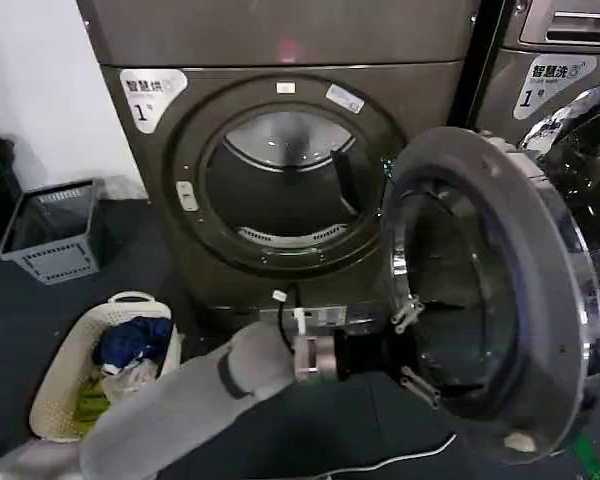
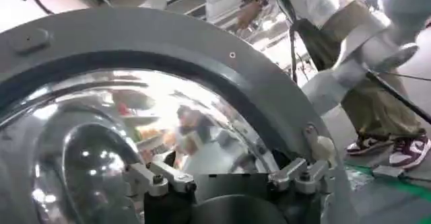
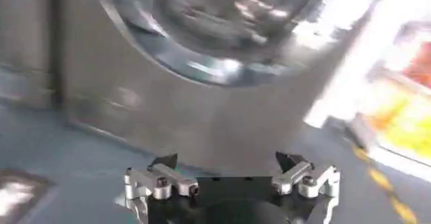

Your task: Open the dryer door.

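Note:
The dryer door (image 1: 500, 190) stands swung wide open to the right of the drum opening (image 1: 280, 180), its grey inner ring and dark glass facing me and its chrome rim (image 1: 586, 300) at the far edge. My left arm reaches across low. Its left gripper (image 1: 412, 348) is open against the lower inner face of the door. In the left wrist view the grey ring (image 2: 202, 50) and glass bulge (image 2: 101, 151) lie close in front of the left gripper (image 2: 229, 173). The right gripper (image 3: 227, 161) is open and holds nothing, before a grey machine front.
A second machine (image 1: 555, 80) with a chrome-rimmed door stands right behind the open door. A white laundry basket (image 1: 55, 385) with clothes sits on the floor at the left, a grey basket (image 1: 55, 235) beyond it. A white cable (image 1: 400, 460) lies on the dark floor.

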Robot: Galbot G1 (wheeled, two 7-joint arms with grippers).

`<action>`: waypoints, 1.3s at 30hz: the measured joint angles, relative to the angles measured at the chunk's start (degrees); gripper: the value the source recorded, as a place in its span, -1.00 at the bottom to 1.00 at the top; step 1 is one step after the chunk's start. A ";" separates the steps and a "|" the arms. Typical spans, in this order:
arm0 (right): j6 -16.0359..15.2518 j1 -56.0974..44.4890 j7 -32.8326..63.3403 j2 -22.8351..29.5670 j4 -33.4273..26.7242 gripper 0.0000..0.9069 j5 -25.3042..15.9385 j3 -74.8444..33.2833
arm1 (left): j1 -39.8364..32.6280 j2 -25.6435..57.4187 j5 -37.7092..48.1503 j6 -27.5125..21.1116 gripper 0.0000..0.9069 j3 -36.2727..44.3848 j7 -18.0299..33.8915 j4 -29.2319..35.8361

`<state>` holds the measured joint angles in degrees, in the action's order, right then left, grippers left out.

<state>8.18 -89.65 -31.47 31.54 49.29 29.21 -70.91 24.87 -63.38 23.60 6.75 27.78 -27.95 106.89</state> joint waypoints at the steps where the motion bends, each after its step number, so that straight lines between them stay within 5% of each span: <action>1: -0.12 -1.37 1.06 0.63 0.28 1.00 -0.62 -1.97 | -0.35 -0.73 -0.13 0.02 1.00 0.32 0.09 -0.62; 17: -7.11 -20.00 16.78 17.28 17.34 1.00 -14.23 -25.21 | -3.30 -12.21 -3.20 -0.17 1.00 2.91 3.12 -9.56; 26: -10.77 -26.60 17.02 26.58 28.67 1.00 -15.09 -31.81 | -4.42 -17.33 -8.75 1.34 1.00 3.12 8.92 -14.82; 39: -10.94 -30.38 17.02 35.00 38.88 1.00 -14.50 -36.25 | -6.06 -24.98 -19.62 1.78 1.00 2.87 17.19 -25.19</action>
<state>-2.76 -120.02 -14.44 66.53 88.17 14.70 -107.16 18.81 -88.36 3.98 8.53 30.65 -10.76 81.70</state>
